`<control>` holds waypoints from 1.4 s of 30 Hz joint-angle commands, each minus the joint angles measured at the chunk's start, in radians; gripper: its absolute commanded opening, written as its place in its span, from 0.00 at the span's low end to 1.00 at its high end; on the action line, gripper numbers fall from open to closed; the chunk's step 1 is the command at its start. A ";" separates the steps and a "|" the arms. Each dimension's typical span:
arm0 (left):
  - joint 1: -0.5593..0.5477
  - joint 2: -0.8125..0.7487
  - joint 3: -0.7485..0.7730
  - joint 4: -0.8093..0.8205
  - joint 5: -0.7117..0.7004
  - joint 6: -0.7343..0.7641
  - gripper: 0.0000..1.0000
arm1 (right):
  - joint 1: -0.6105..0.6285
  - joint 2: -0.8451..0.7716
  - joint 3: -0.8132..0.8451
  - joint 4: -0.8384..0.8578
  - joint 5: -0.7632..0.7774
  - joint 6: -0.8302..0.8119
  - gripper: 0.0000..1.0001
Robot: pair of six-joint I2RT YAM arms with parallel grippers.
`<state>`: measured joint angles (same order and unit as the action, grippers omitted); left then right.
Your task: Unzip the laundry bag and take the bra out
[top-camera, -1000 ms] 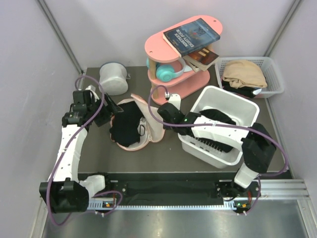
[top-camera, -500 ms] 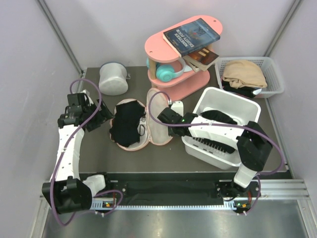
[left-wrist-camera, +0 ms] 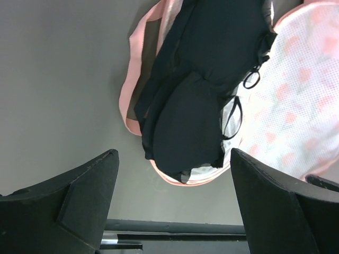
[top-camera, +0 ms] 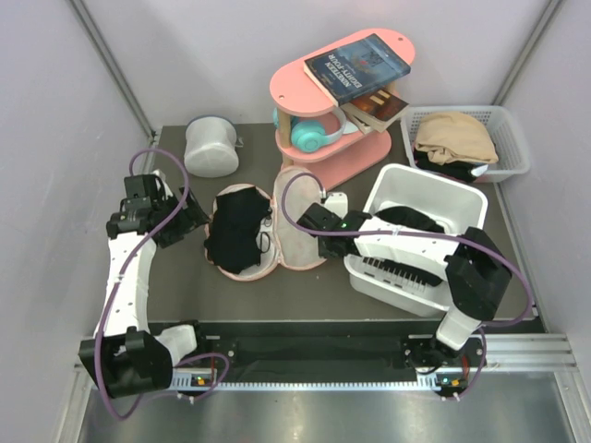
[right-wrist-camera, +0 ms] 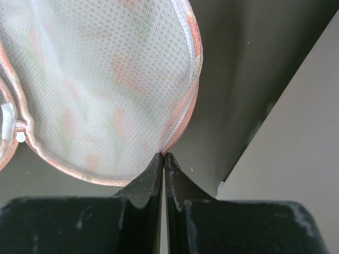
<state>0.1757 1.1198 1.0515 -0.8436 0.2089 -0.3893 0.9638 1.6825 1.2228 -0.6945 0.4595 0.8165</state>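
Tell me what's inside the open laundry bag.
A black bra lies in one half of the laundry bag; the flipped-open half shows only bare mesh. Anything under the bra is covered.

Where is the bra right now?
In the top view the black bra lies in the opened laundry bag, left of centre, between the open left hand and the bag's flap, whose edge the right hand pinches.

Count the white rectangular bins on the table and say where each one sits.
2. A slotted basket sits at the far right corner. A larger tub sits nearer, just right of the open laundry bag. None appears hidden.
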 commanded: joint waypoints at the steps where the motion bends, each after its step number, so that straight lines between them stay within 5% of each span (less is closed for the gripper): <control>1: 0.008 -0.041 -0.016 -0.026 -0.032 0.027 0.90 | 0.010 -0.081 -0.029 -0.034 -0.021 0.032 0.00; 15: 0.013 -0.066 -0.033 -0.045 -0.048 0.041 0.91 | 0.113 -0.075 -0.016 -0.076 -0.085 0.056 0.01; 16: 0.013 -0.066 -0.041 -0.040 -0.046 0.041 0.91 | 0.112 -0.079 -0.010 -0.074 -0.085 0.053 0.06; 19: 0.011 -0.066 -0.053 -0.031 -0.031 0.043 0.92 | 0.113 -0.108 0.020 -0.071 -0.087 0.032 0.52; 22: 0.013 -0.063 -0.068 -0.029 -0.032 0.044 0.93 | 0.113 -0.154 0.035 -0.016 -0.122 -0.009 0.75; 25: 0.015 -0.054 -0.097 -0.017 -0.029 0.026 0.93 | 0.113 -0.200 0.046 0.070 -0.197 -0.062 0.82; 32: 0.025 0.001 -0.174 0.037 -0.043 -0.045 0.93 | 0.110 -0.225 0.129 0.139 -0.283 -0.111 0.85; 42: 0.025 0.100 -0.265 0.170 0.072 -0.075 0.77 | 0.081 -0.244 0.124 0.190 -0.314 -0.120 0.85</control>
<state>0.1955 1.2095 0.8097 -0.7799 0.2241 -0.4480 1.0588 1.4853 1.3373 -0.5632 0.1669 0.7116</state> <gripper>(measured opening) 0.798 0.848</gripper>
